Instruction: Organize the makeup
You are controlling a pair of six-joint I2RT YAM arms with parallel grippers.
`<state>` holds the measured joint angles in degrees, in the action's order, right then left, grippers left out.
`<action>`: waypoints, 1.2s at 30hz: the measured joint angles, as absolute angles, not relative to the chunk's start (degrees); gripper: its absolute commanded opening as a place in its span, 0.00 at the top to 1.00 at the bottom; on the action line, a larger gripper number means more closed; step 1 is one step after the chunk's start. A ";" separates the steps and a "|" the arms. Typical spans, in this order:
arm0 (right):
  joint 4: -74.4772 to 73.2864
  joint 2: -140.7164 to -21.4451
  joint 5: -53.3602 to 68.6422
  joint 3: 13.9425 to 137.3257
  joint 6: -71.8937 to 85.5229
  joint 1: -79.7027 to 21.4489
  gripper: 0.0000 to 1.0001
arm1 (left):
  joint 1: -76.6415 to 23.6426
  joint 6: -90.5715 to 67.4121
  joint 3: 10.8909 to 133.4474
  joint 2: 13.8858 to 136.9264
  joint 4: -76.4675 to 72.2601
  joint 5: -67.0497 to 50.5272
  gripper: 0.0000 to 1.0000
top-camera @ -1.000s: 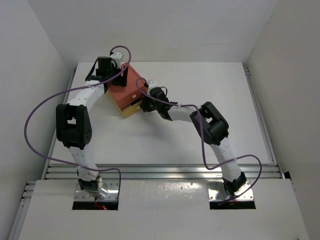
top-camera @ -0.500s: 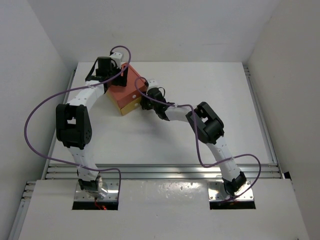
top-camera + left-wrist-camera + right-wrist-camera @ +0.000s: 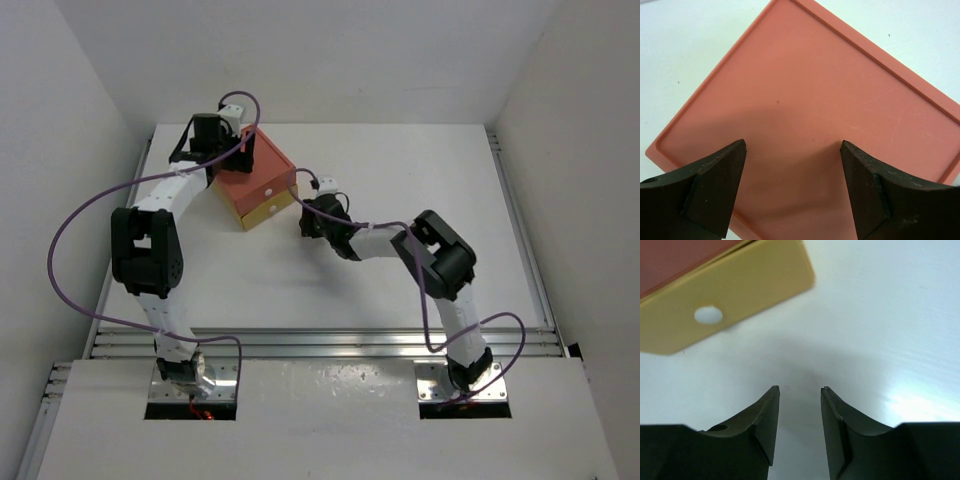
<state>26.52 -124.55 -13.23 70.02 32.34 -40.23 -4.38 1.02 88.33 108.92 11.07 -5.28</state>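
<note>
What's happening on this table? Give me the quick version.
The left gripper is poised over the flat top of the orange-red plastic drawer box, jaws wide apart and gripping nothing. The right gripper sits low over the white table, just clear of the box's yellow drawer front with its white round knob. Its jaws are slightly apart and empty. The drawer looks shut, and no makeup is in sight.
</note>
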 measured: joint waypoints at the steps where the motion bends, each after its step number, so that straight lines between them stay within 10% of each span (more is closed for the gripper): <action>1: 26.33 -121.91 -13.43 67.07 32.21 -40.21 0.55 | -4.38 1.02 88.38 108.92 11.14 -5.32 0.18; 8: 17.54 -96.55 -12.40 51.29 29.26 -34.87 0.00 | -3.75 1.76 94.91 111.15 19.33 -7.25 0.17; 22: -24.86 -86.54 -13.32 53.58 23.51 -16.47 0.00 | 6.98 -1.54 103.00 105.21 28.69 3.22 0.09; 36: -27.51 -86.54 -11.20 58.02 23.79 -14.06 0.00 | 19.46 -12.16 84.79 96.66 29.36 7.77 0.09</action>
<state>-27.51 -86.54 -11.20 58.02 23.79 -14.06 19.46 -12.16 84.79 96.66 29.36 7.77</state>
